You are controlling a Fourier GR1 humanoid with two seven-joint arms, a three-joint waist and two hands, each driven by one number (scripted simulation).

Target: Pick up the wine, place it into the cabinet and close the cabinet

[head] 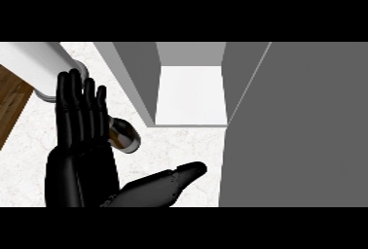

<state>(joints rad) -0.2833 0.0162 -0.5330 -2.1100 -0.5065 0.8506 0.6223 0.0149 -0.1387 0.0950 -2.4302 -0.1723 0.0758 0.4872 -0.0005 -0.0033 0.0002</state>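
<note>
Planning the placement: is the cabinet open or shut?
Open: the cabinet shows its white shelf, and its grey door stands swung out at right.

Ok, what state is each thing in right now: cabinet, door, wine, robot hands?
Cabinet: open, wine not inside.
Cabinet door: swung open, at the right.
Wine: on the counter, outside the cabinet, partly hidden.
Left robot hand: open, fingers straight, over the wine, not gripping it.
Right robot hand: not in view.
</note>
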